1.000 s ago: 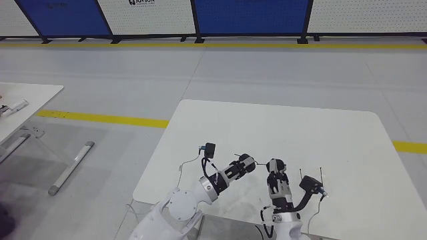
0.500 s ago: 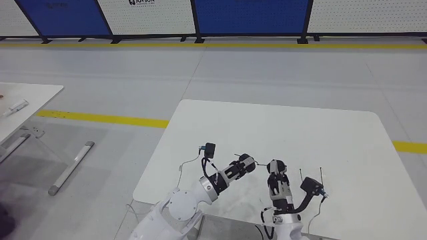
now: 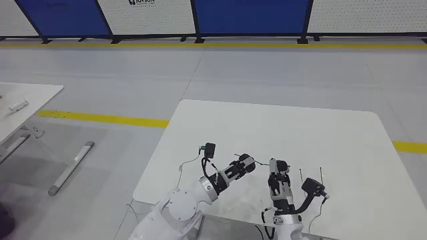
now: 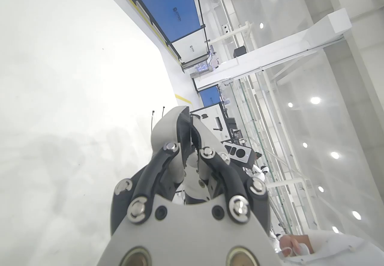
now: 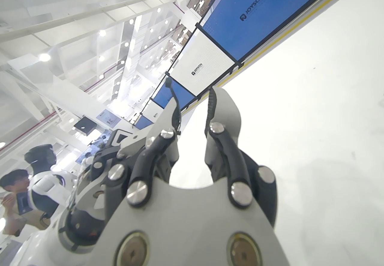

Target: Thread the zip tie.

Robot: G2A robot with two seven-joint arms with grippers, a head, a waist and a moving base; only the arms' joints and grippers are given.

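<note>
A black zip tie (image 5: 174, 102), its head pointing up, runs along the inner side of one finger of my right gripper (image 5: 192, 99), which is open. In the top view the right gripper (image 3: 273, 167) stands near the white table's (image 3: 280, 127) front edge. Just left of it is my left gripper (image 3: 245, 164), with thin black ends of a tie sticking out on both sides. In the left wrist view the left gripper (image 4: 187, 112) has its fingers pressed together. I cannot see the tie itself between its pads there.
Two spare black zip ties (image 3: 300, 173) (image 3: 321, 172) lie on the table to the right of the arms, also seen as zip ties (image 4: 153, 117) in the left wrist view. A second white table (image 3: 20, 100) stands at the far left.
The right gripper has opened partway. The left arm and the spare ties have stayed where they were.
</note>
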